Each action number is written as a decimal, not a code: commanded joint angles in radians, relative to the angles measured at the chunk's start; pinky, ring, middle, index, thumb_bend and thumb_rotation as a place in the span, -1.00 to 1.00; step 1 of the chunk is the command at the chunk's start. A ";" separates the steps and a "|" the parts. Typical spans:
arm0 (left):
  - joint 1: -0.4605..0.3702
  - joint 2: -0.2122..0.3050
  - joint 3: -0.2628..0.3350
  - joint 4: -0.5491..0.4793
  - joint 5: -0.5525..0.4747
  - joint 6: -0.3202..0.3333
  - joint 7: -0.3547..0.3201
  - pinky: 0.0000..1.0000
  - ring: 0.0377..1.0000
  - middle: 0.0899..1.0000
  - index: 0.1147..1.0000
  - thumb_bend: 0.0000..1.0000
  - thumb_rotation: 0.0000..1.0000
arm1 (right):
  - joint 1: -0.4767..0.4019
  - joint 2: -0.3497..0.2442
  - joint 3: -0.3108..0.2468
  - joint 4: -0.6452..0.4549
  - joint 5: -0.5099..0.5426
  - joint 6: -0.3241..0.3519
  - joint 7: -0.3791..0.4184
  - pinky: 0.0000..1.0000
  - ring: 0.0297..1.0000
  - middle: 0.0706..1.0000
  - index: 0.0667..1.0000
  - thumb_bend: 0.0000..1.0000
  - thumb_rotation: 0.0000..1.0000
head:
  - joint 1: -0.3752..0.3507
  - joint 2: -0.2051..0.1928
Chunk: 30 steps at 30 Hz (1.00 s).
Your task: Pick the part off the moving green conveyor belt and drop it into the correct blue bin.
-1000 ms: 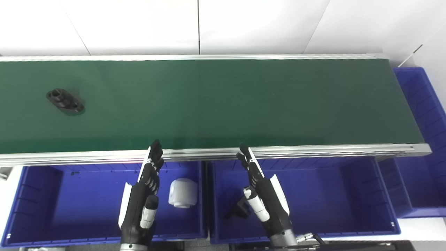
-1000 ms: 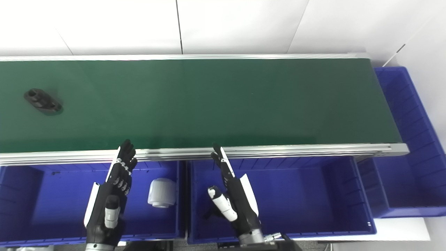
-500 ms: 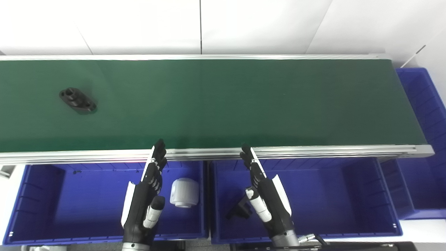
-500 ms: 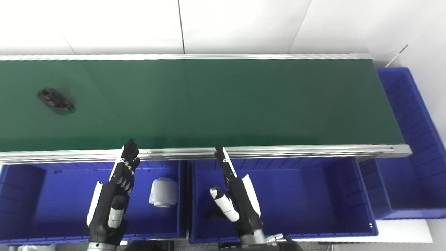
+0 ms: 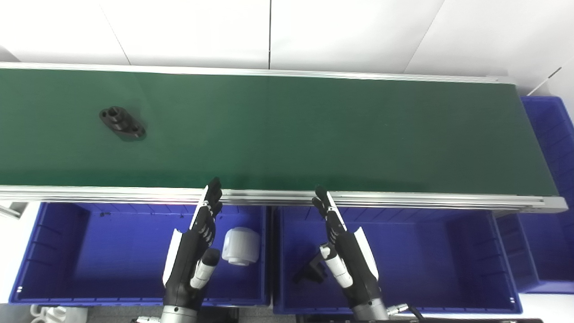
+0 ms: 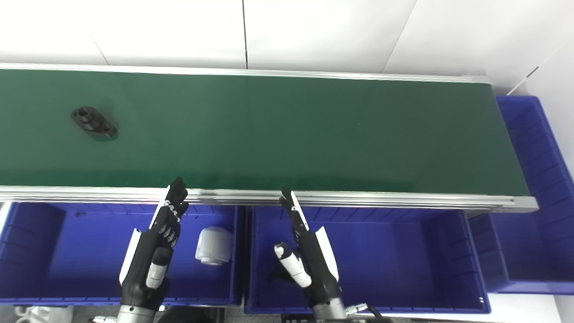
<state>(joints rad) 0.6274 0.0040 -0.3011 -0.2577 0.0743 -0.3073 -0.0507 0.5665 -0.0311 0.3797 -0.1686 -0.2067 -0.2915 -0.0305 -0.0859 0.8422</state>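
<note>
Left eye view: black part (image 5: 122, 124) on belt (image 5: 314, 134); both hands' fingers (image 5: 208, 215) apparently spread, empty.

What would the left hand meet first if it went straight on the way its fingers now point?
Probably the conveyor's near aluminium rail, right at the left hand fingertips, then bare green belt. The black part lies well left of that line. Height over the rail is unclear.

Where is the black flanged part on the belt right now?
In the left eye view the black flanged part lies on the left portion of the green conveyor belt, up-left of the left hand, which holds nothing.
</note>
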 commanded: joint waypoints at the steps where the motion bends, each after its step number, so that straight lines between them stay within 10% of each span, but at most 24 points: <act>1: 0.003 0.003 -0.003 -0.011 0.006 -0.042 -0.003 1.00 1.00 1.00 1.00 0.74 0.87 | 0.001 0.006 0.003 -0.008 0.001 -0.076 0.002 1.00 0.95 1.00 1.00 0.68 1.00 | 0.001 0.000; 30: -0.047 0.052 0.011 0.115 -0.099 -0.149 -0.064 1.00 1.00 1.00 1.00 0.39 0.65 | -0.029 0.017 0.025 0.130 -0.044 -0.178 -0.086 0.89 0.89 0.93 1.00 0.77 0.97 | 0.034 -0.186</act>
<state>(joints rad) 0.5845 0.0584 -0.2919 -0.1314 -0.0155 -0.4082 -0.1051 0.5370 -0.0114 0.3949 -0.0287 -0.2602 -0.4061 -0.1001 -0.0645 0.6612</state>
